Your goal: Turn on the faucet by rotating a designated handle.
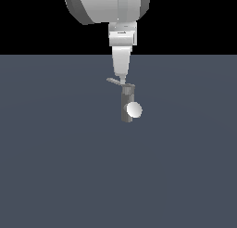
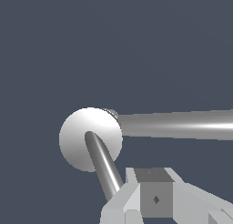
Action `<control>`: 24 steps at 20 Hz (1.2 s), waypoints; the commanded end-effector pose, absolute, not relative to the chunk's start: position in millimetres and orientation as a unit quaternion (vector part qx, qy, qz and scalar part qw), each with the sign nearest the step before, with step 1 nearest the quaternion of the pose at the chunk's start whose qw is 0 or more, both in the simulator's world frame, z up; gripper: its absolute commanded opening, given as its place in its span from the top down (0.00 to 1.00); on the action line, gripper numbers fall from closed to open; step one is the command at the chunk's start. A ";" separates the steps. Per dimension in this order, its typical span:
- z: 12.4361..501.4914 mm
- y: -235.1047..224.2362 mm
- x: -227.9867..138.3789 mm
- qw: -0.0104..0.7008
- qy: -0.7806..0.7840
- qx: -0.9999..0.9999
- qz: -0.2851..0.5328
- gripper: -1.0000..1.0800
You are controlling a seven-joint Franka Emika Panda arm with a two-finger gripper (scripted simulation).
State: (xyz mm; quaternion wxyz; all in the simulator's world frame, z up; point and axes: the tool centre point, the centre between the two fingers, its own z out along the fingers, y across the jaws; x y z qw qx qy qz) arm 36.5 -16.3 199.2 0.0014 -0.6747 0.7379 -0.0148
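Slate-blue floor (image 1: 55,167), black backdrop — faucet (image 1: 126,106) upright, hand (image 1: 121,77) above handle (image 1: 114,81), spread unclear

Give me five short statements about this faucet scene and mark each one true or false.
1. The faucet stands upright on the floor. True.
2. A white ball sits on the post's front. True.
3. The handle sticks out toward the exterior view's right. False: it points toward the exterior view's left.
4. The gripper hangs far off to one side of the faucet. False: it comes down from above, its tip right at the handle near the post's top.
5. The faucet is lying flat on its side. False: it stands upright.
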 end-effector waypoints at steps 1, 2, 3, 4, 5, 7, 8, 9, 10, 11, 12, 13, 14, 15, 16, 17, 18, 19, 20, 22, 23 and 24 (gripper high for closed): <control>182.4 42.3 38.5 0.000 0.711 -0.703 0.000 1.00; 182.4 42.3 38.5 0.000 0.711 -0.703 0.000 1.00; 198.5 -13.0 41.0 0.001 0.738 -0.674 -0.015 1.00; 197.9 -10.8 43.7 0.001 0.737 -0.675 -0.014 1.00; 197.2 -8.7 46.5 0.001 0.736 -0.677 -0.014 1.00; 196.0 -4.4 52.0 0.001 0.734 -0.679 -0.013 1.00; 195.4 -2.3 54.7 0.001 0.733 -0.680 -0.012 1.00; 194.7 -0.1 57.4 0.001 0.732 -0.681 -0.012 1.00; 194.1 2.0 60.0 0.001 0.731 -0.682 -0.011 1.00; 193.5 4.2 62.7 0.001 0.730 -0.683 -0.010 1.00; 192.9 6.3 65.3 0.001 0.729 -0.684 -0.010 1.00; 192.3 8.4 67.9 0.001 0.728 -0.685 -0.009 1.00; 191.7 10.5 70.4 0.001 0.727 -0.687 -0.009 1.00; 191.1 12.6 73.0 0.000 0.726 -0.688 -0.008 1.00; 190.5 14.7 75.5 0.000 0.725 -0.689 -0.008 1.00; 189.9 16.8 78.0 0.000 0.724 -0.690 -0.007 1.00; 189.4 18.9 80.5 0.000 0.723 -0.691 -0.007 1.00; 188.8 21.0 83.0 0.000 0.722 -0.692 -0.006 1.00; 188.2 23.1 85.4 0.000 0.721 -0.693 -0.006 1.00; 187.1 27.2 90.2 0.000 0.719 -0.695 -0.004 1.00; 186.5 29.3 92.6 0.000 0.718 -0.696 -0.004 1.00; 185.9 31.3 94.9 0.000 0.717 -0.697 -0.003 1.00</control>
